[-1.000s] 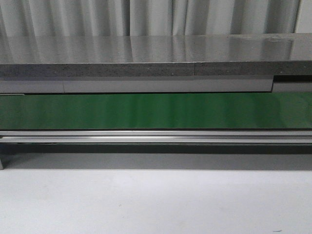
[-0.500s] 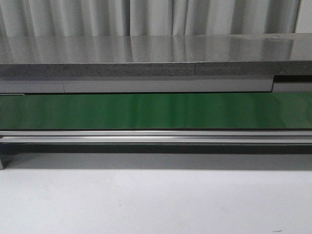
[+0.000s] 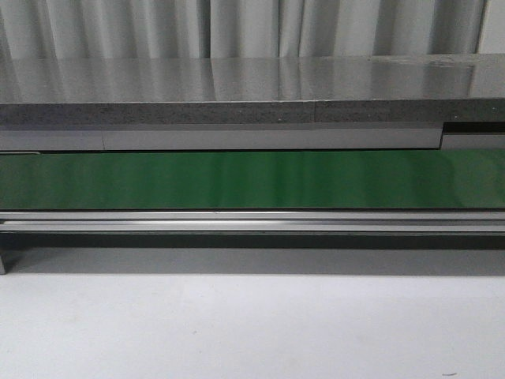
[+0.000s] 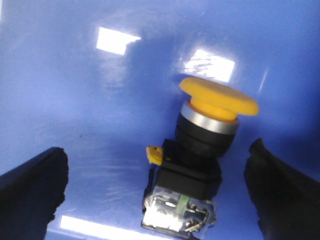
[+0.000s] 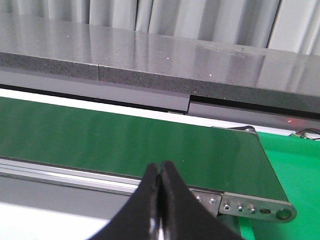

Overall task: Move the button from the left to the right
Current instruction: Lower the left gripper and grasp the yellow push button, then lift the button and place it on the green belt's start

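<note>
Button [image 4: 200, 150] lying tilted on glossy blue surface [image 4: 75, 100]; green belt [image 3: 252, 180] bare.

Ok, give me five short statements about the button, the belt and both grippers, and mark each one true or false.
1. The button has a yellow cap. True.
2. The button lies on the green belt. False: it rests on a blue surface; the belt carries nothing in the front view.
3. The left gripper is open, one finger on each side of the button. True.
4. The right gripper is open. False: its fingers are pressed together.
5. The right gripper holds the button. False: it holds nothing.
</note>
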